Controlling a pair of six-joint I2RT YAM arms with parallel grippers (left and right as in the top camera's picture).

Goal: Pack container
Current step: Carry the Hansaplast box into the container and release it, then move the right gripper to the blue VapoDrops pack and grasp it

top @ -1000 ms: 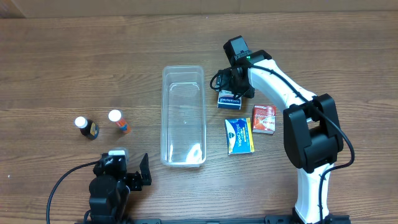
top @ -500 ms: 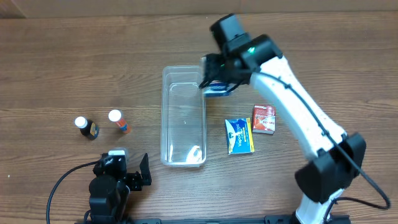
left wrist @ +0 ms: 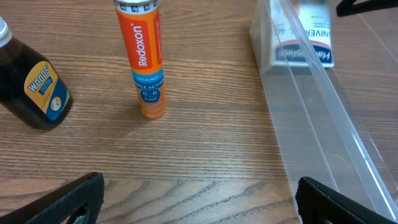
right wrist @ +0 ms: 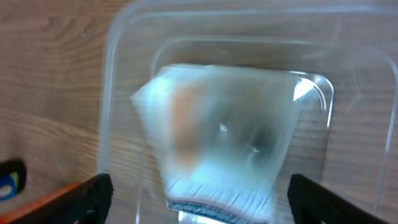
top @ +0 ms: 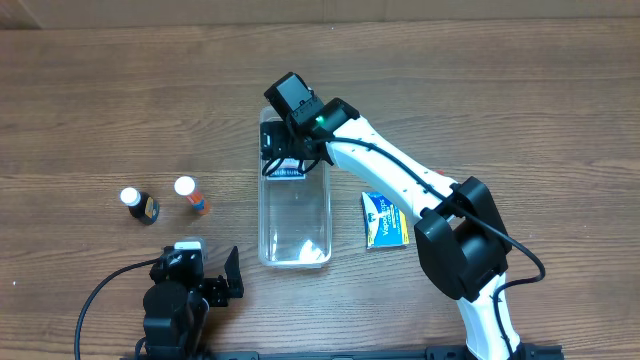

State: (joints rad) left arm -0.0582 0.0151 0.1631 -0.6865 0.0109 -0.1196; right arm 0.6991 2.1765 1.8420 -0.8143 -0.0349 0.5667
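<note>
The clear plastic container (top: 263,205) lies lengthwise at the table's middle. It also shows in the left wrist view (left wrist: 311,99) and the right wrist view (right wrist: 118,68). My right gripper (top: 290,152) hangs over its far end, jaws wide open (right wrist: 199,199). A blue-and-white small box (top: 286,172) sits just below the jaws inside the container, blurred in the right wrist view (right wrist: 217,137), touching neither finger; it also shows through the wall (left wrist: 308,46). My left gripper (top: 215,285) rests open and empty at the front left (left wrist: 199,199).
An orange Redoxon tube (top: 190,195) (left wrist: 143,56) and a dark brown bottle (top: 140,206) (left wrist: 31,87) stand left of the container. A blue-and-yellow packet (top: 385,218) lies right of it. The right arm stretches across the table's right half.
My right gripper carried the blue-and-white box leftward from the table right of the container to over its far end, then opened; the box is now loose inside. The left arm has not moved.
</note>
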